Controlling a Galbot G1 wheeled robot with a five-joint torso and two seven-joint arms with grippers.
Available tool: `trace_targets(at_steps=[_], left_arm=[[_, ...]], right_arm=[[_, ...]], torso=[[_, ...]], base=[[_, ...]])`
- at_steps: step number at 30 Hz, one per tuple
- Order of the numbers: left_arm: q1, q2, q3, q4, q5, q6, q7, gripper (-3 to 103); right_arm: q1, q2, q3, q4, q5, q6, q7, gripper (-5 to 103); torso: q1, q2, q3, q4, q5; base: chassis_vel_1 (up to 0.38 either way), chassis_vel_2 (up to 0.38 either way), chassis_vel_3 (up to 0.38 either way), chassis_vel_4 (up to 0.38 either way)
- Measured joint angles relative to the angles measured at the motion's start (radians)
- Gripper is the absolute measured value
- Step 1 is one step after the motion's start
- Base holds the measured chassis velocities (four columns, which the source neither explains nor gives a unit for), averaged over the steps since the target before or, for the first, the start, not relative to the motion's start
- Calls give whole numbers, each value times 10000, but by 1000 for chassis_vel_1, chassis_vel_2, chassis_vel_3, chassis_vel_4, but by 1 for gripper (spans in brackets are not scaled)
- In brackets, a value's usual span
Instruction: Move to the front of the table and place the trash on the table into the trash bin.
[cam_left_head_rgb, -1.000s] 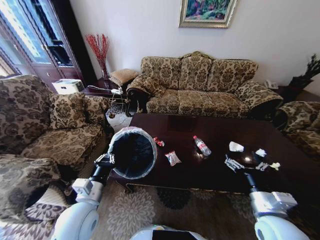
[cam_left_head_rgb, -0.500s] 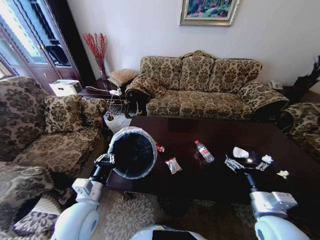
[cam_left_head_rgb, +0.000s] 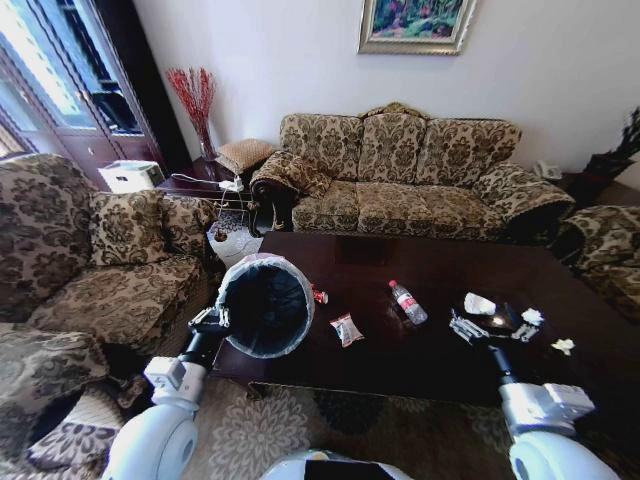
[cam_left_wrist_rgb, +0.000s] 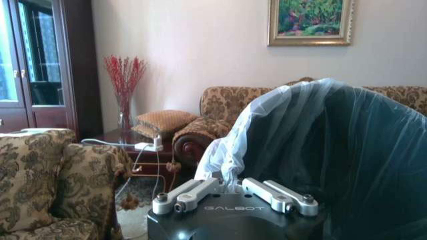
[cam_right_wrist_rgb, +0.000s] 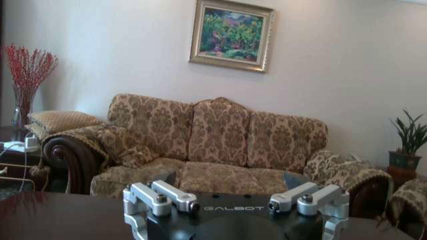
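This is a home living room, furnished in an ornate, traditional manner. A three-seat sofa (cam_left_head_rgb: 400, 165) in brown-and-gold floral upholstery with a carved wooden crest stands against the pale far wall, and matching armchairs (cam_left_head_rgb: 70, 250) flank the room on both sides. Above the sofa hangs a gilt-framed landscape painting (cam_left_head_rgb: 415, 22). A large dark glossy coffee table, the counter (cam_left_head_rgb: 440, 350), fills the middle over a patterned rug (cam_left_head_rgb: 260, 425). In the far corner a side table (cam_left_head_rgb: 195, 183) carries a vase of red branches (cam_left_head_rgb: 197, 100), beside a tall dark cabinet with glass doors (cam_left_head_rgb: 70, 70). A potted plant (cam_right_wrist_rgb: 407, 142) stands at the sofa's other end.
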Motion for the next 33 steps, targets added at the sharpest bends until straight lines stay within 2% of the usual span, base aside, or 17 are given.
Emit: trace_targets(at_steps=[33], left_arm=[[0,0,0,-2,-1,2,0,0]], right_arm=[[0,0,0,0,0,0,0,100]], torso=[[0,0,0,0,1]], base=[[0,0,0,0]])
